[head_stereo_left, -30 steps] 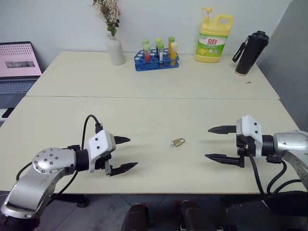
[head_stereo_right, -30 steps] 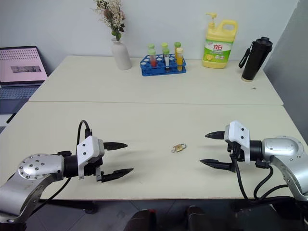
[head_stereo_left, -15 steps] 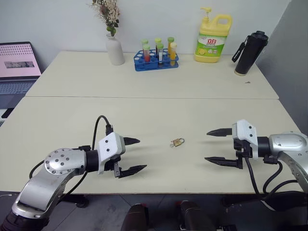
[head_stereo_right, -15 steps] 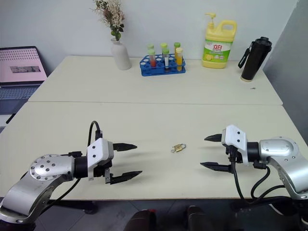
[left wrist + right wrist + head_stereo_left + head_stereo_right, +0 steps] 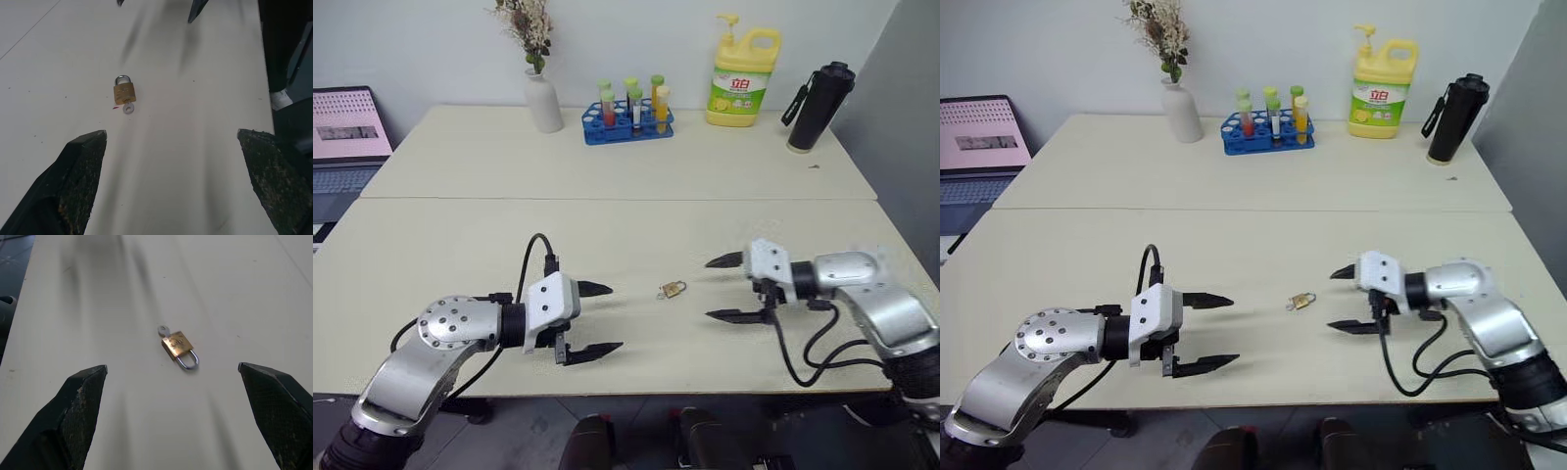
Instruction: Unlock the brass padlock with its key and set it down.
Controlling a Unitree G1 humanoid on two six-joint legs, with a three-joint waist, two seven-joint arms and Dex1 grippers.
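around the brass padlock: beyond it, at the far edge of the bench (image 5: 460, 235), a white vase (image 5: 544, 101) of dried flowers, a blue rack of tubes (image 5: 627, 122), a yellow pump bottle (image 5: 740, 73) and a black flask (image 5: 816, 93); a laptop (image 5: 347, 132) off past the bench's left end
in the way: bare bench top on every side of the padlock, nothing touching it
brass padlock (image 5: 124, 91): small, gold-coloured, lying flat with its thin silvery shackle shut
key (image 5: 128, 107): tiny, silvery, its round head at the padlock's base end, opposite the shackle; i cannot tell how deep it sits
left gripper (image 5: 600, 319): left of the padlock, fingers spread wide, holding nothing, well apart from it
right gripper (image 5: 720, 288): right of the padlock, fingers spread wide, empty, nearer to it than the left one, not touching
padlock's place: on the near half of the bench, between the two pairs of fingers
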